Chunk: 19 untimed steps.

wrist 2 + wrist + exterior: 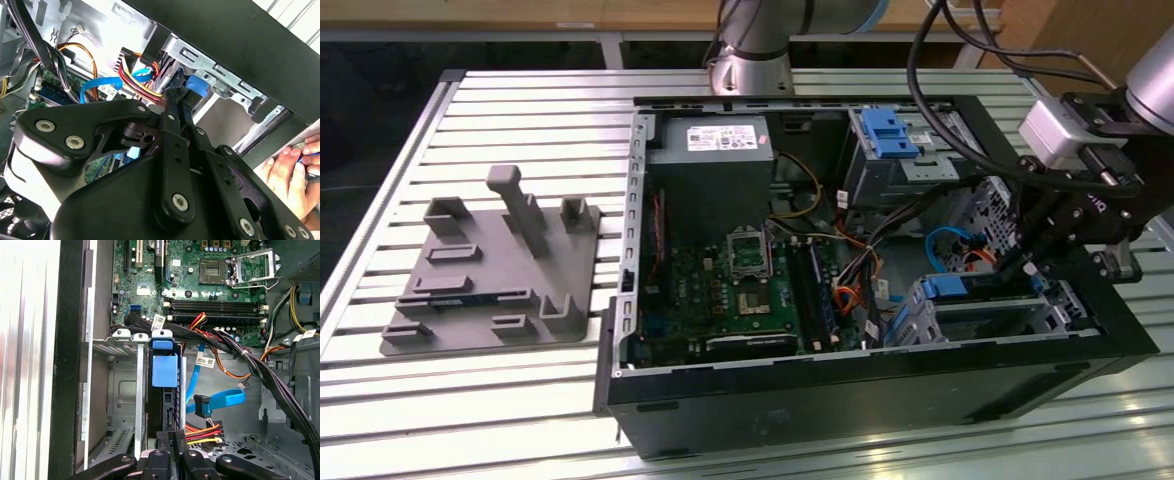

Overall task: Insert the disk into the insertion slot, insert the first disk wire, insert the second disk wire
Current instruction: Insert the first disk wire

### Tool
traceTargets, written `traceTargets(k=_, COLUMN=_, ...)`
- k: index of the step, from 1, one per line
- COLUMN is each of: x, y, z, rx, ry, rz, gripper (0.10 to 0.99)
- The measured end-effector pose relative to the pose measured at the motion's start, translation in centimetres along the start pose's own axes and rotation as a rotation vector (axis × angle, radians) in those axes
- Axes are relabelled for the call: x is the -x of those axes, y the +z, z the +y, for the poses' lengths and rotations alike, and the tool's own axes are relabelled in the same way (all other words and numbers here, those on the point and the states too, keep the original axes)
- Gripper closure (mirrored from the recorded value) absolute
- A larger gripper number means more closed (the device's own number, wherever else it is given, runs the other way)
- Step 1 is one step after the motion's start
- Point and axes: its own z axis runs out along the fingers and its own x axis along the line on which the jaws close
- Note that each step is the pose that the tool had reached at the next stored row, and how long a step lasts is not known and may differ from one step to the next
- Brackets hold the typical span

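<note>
Gripper: fingers drawn almost together, pinched edge-on over the near end of the disk.
Disk: straight ahead of the fingertips, standing on edge inside the insertion slot, blue carrier tab at the end farthest from the gripper.
Edges: perforated slot wall just beside the disk on one flank, with the black case wall beyond it; thin silver rail touching the disk on the other flank.
Open room: bare grey case floor on the cable side of the gripper; tight on the case-wall side.
Cables: blue data cable with its loose connector just beside the disk, apart from it; red, yellow and orange power wires right next to the fingers; black cable bundle crossing ahead, past the slot's far end.
First wrist view: motherboard beyond the slot.
Second wrist view: gripper linkage close up, and a person's hand outside the case, well apart from the fingertips.
Exterior view: arm reaching down into the open case at the exterior view's right; slatted table and grey fixture well apart at its left.
</note>
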Motion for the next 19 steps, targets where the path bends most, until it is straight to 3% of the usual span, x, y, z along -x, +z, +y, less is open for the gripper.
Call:
traceTargets(k=5, x=0.00, y=0.01, z=0.00, rx=0.000, ry=0.000, rz=-0.0001, gripper=0.914)
traceTargets(k=7, x=0.00, y=-0.13, z=0.01, rx=-0.001, ry=0.000, rz=0.0000, gripper=0.796)
traceTargets(k=8, x=0.01, y=-0.21, z=0.02, rx=-0.001, ry=0.000, rz=0.0000, gripper=0.796)
traceTargets(k=9, x=0.01, y=-0.31, z=0.03, rx=-0.001, ry=0.000, rz=0.0001, gripper=0.737)
traceTargets(k=11, x=0.14, y=-0.47, z=0.05, rx=-0.002, ry=0.000, rz=-0.0004, gripper=0.737)
traceTargets(k=12, x=0.25, y=-0.60, z=0.06, rx=-0.003, ry=0.000, rz=-0.0002, gripper=0.671)
traceTargets(k=16, x=0.44, y=-1.38, z=0.12, rx=-0.004, ry=0.000, rz=0.0001, gripper=0.671)
traceTargets(k=19, x=0.47, y=-2.43, z=0.20, rx=-0.004, ry=0.000, rz=0.0000, gripper=0.671)
